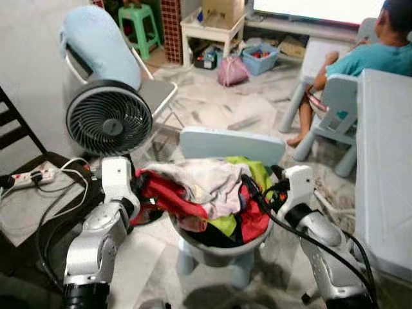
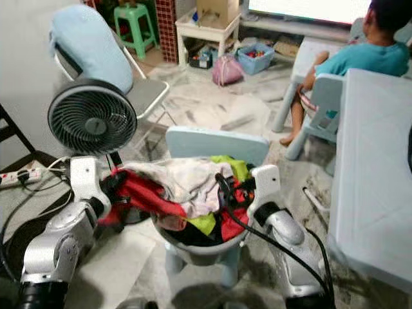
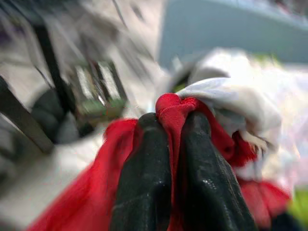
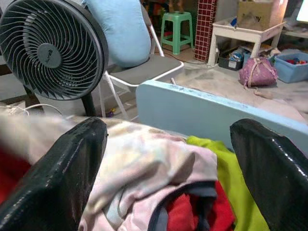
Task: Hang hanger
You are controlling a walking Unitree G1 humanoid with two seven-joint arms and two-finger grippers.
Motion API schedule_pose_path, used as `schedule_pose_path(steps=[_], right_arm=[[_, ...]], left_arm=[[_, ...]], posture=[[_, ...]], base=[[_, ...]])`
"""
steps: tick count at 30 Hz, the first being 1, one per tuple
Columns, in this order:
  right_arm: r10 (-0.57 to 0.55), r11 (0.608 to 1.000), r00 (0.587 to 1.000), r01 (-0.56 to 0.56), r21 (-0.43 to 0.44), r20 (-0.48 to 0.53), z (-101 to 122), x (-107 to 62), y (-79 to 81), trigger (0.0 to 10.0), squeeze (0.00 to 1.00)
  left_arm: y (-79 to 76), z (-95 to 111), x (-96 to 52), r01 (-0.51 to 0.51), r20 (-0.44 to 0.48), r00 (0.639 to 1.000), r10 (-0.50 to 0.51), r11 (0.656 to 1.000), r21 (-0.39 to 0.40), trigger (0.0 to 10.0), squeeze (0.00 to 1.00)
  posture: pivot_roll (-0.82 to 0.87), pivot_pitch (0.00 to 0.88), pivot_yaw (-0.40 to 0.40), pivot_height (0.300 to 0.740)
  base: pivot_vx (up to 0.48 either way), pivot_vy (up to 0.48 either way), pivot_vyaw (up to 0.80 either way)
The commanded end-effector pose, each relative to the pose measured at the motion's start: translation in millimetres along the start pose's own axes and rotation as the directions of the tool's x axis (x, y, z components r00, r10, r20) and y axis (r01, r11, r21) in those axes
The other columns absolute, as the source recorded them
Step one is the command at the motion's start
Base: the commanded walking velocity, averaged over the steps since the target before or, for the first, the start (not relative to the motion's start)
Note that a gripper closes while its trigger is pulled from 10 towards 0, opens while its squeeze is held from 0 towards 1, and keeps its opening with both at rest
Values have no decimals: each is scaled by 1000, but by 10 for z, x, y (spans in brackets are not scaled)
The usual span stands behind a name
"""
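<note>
Left gripper (image 3: 175, 139) at 9 o'clock of the small blue chair (image 1: 230, 145), fingers (image 3: 144, 178) pinching a red garment (image 1: 164, 193) off its laundry heap (image 1: 206, 193); right gripper (image 4: 168, 159) at 3 o'clock, fingers spread wide; hanger unidentifiable amid clothes.

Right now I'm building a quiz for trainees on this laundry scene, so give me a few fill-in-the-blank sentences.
1. The left gripper is shut on a ____ cloth.
2. The right gripper hovers with its fingers ____ above the pile of clothes.
3. The clothes lie heaped on a small pale blue ____.
4. Beside the robot's left arm stands a round black ____.

Missing words: red; open; chair; fan
</note>
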State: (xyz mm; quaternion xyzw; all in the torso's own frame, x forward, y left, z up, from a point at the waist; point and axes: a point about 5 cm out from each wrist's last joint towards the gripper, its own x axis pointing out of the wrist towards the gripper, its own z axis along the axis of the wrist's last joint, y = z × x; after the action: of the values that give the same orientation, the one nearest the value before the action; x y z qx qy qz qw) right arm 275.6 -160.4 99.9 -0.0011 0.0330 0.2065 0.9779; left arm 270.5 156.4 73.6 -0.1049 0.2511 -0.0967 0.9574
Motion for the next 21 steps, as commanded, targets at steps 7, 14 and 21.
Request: schedule_pose_path(steps=[7, 14, 21], right_arm=[[-14, 1000, 1000, 14, -22, 2, 20, -37, -55, 10000, 0], [-9, 999, 1000, 9, -38, -1, 9, -46, -32, 10000, 0], [-7, 999, 1000, 7, -41, 0, 12, -44, -16, 10000, 0]], left_arm=[[-38, -113, 42, 149, -137, 982, -133, 983, 111, 0, 0], [59, -298, -18, 185, -261, 958, -119, 951, 247, 0, 0], [520, -85, 59, -128, -81, 984, 160, 943, 306, 3961, 0]], posture=[[-18, 42, 0, 740], [-22, 46, -1, 740], [-18, 56, -11, 740]], base=[[0, 0, 0], [0, 0, 0], [0, 0, 0]])
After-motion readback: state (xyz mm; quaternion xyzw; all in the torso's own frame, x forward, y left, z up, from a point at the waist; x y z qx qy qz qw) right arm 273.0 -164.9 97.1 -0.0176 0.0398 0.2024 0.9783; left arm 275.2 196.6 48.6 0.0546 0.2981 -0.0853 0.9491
